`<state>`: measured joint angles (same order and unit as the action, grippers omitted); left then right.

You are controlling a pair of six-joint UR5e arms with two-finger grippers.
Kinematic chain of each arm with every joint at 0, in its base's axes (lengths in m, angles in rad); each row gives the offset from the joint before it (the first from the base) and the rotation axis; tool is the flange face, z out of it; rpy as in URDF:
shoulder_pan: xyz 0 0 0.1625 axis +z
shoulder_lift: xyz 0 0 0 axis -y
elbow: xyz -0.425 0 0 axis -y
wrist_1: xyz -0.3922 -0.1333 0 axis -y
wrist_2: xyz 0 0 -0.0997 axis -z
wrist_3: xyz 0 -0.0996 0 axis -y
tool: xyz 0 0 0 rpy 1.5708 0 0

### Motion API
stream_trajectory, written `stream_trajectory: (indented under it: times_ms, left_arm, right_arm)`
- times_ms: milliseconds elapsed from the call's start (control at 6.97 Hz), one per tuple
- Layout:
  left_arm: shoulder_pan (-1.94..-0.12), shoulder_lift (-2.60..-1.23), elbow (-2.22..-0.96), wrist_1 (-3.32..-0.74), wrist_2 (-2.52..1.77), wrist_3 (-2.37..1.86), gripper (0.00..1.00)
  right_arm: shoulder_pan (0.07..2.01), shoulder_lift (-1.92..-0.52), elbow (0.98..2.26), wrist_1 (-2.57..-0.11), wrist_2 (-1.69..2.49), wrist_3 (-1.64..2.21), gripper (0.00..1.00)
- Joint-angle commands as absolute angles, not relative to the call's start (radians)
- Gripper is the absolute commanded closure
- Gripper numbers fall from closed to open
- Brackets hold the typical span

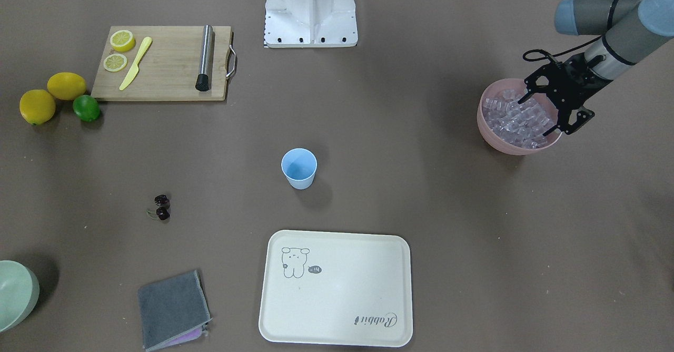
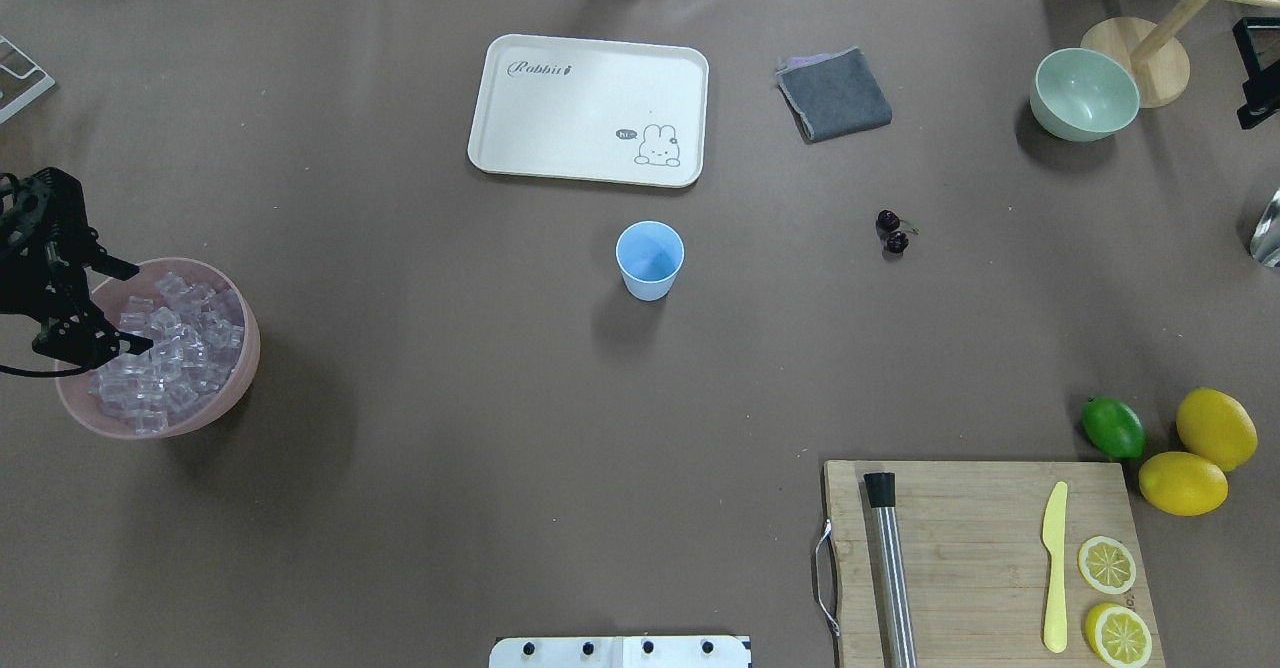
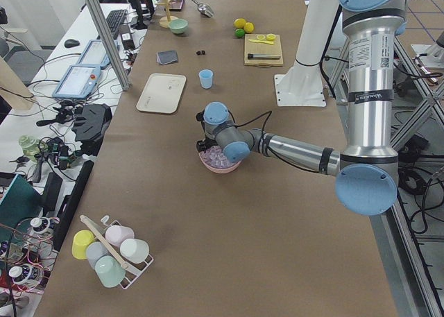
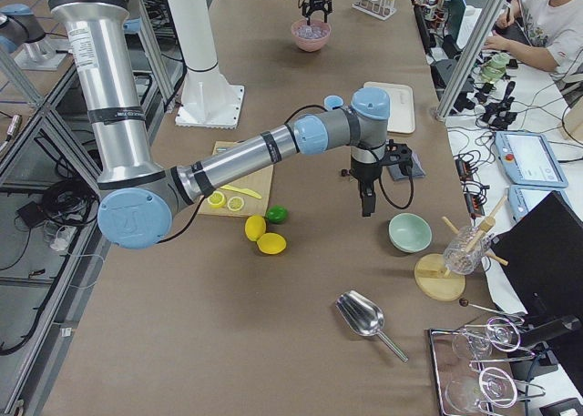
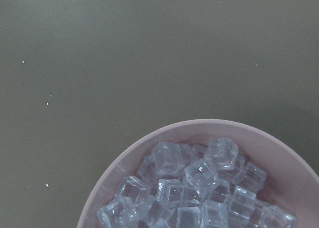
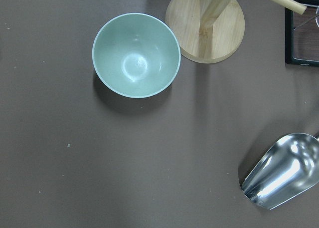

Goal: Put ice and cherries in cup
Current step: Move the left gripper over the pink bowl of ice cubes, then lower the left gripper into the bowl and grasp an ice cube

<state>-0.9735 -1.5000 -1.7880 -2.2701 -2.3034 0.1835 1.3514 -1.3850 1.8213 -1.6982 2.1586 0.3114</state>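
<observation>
The left gripper, at the right edge of the front-facing view, hangs with its jaws spread wide and nothing between them, just over the ice heaped in the pink bowl; whether the tips touch the cubes I cannot tell. Well apart, at the middle of that view, the cup stands upright and looks bare inside. The cherries lie on the table at lower left of centre, apart from the cup. The right gripper shows in the right side view, above the table near the pale green bowl; spread or clenched, I cannot tell. By my reading nothing has been delivered: both ice and cherries remain to be moved.
</observation>
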Motion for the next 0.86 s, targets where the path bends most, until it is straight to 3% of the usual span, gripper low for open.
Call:
stream_trajectory:
  times_ms: [0,718]
  left_arm:
    - [-0.960,-1.482,-1.790,-2.272,-2.304,0.224,0.03]
    - [-0.914,-1.460,-1.789,-2.279,-2.312,0.239,0.04]
  right_arm:
    - [1.353,-1.396,1.825,-1.698,2.146,0.311,0.00]
    - [1.373,-1.431,1.850,-1.698,2.122,0.311,0.00]
